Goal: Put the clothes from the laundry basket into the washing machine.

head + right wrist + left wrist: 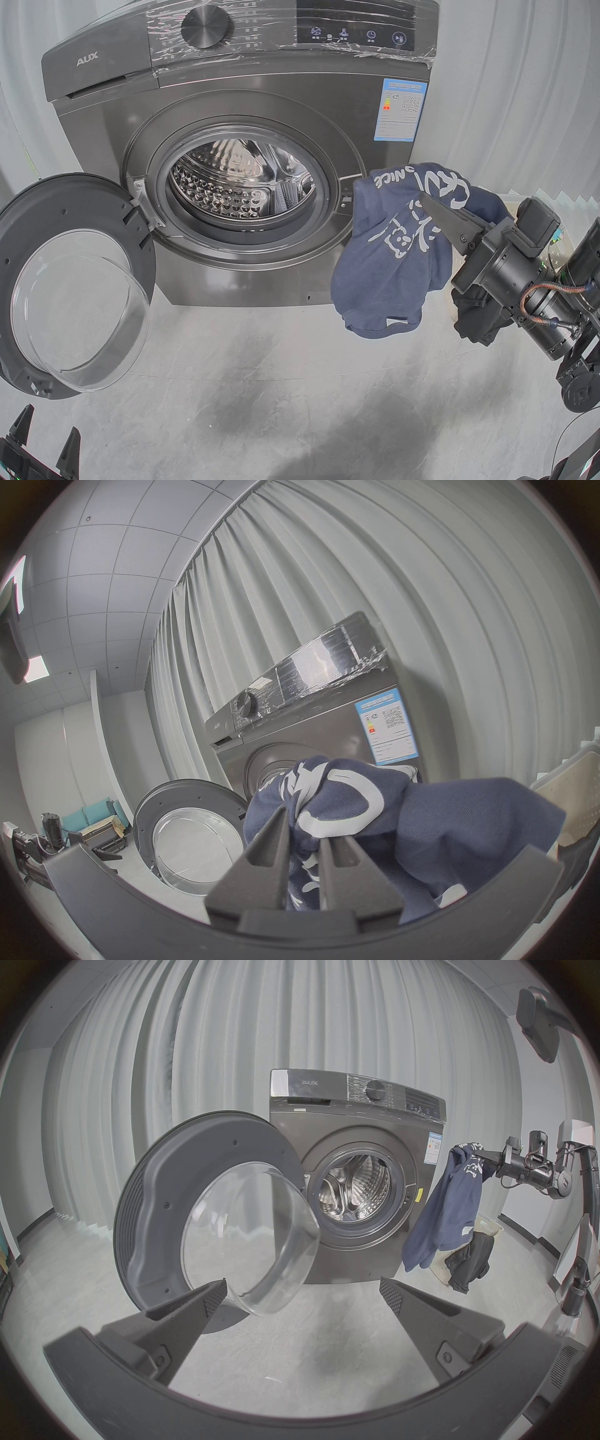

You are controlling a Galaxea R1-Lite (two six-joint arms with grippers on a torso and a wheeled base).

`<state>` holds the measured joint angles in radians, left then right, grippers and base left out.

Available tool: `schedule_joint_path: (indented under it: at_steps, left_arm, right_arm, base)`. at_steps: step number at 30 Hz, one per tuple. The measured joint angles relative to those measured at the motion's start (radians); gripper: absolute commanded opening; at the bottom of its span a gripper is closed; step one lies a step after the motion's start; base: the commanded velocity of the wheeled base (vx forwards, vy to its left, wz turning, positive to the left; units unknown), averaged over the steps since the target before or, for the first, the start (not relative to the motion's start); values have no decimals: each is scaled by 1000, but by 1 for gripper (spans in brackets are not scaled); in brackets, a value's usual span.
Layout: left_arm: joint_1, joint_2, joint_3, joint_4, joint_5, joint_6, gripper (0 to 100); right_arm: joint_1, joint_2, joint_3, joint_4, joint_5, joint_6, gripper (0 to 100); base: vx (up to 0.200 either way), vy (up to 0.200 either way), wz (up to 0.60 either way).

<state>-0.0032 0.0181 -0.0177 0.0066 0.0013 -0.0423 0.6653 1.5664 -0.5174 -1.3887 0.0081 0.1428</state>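
Observation:
A navy garment with white print [400, 250] hangs in the air to the right of the washing machine's round opening [240, 178], with my right gripper [428, 203] shut on its upper part. From the right wrist, the navy garment [400, 830] bunches around the closed fingers [269, 855]. The grey washing machine [356, 1172] stands with its door [72, 287] swung wide to the left and its steel drum bare. A dark garment [478, 319] drapes over the white laundry basket [484, 1225] at the right. My left gripper [300, 1310] is open and low, facing the machine.
Pale curtains [187, 1072] hang behind the machine. The grey floor [281, 387] in front of the machine is bare. The open door [212, 1216] stands between my left gripper and the drum opening.

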Motion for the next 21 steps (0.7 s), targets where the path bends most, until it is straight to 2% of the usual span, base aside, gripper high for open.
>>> schedule_joint_path:
  at_steps: [14, 21]
  left_arm:
    - [0, 0, 0, 0, 1, 0, 100]
    - [3, 0, 0, -3, 2, 10, 100]
  right_arm:
    - [2, 14, 16, 0, 1, 1, 0]
    - [16, 37, 34, 5, 4, -10, 0]
  base:
    - [0, 0, 0]
    - [0, 0, 0]
